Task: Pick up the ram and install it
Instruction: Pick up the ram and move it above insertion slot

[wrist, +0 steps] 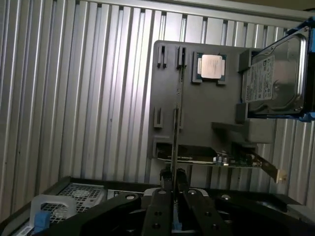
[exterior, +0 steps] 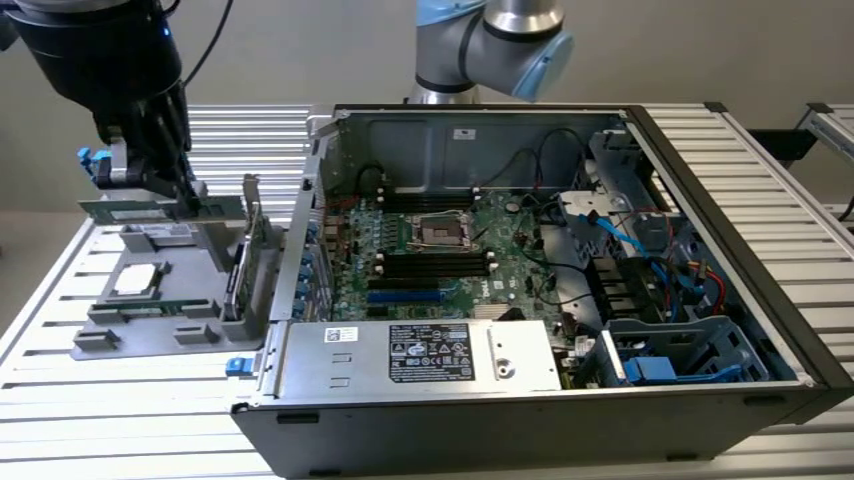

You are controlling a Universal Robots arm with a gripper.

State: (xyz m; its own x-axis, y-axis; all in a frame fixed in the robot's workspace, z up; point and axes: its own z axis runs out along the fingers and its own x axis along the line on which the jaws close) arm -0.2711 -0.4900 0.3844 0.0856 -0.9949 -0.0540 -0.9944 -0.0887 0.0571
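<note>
Gripping the ram (exterior: 127,211) between nearly closed fingers, the hand (exterior: 180,198) holds it lengthwise over the gray holder tray (exterior: 187,290) on the tabletop (exterior: 80,420), at the exterior view's left of the open computer case (exterior: 534,410).

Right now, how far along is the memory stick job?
Pickup looks done: the hand is shut on the long thin green circuit-board ram stick, over the grey holder tray beside the open black computer case. Installing is left: the black motherboard slots look empty.
</note>
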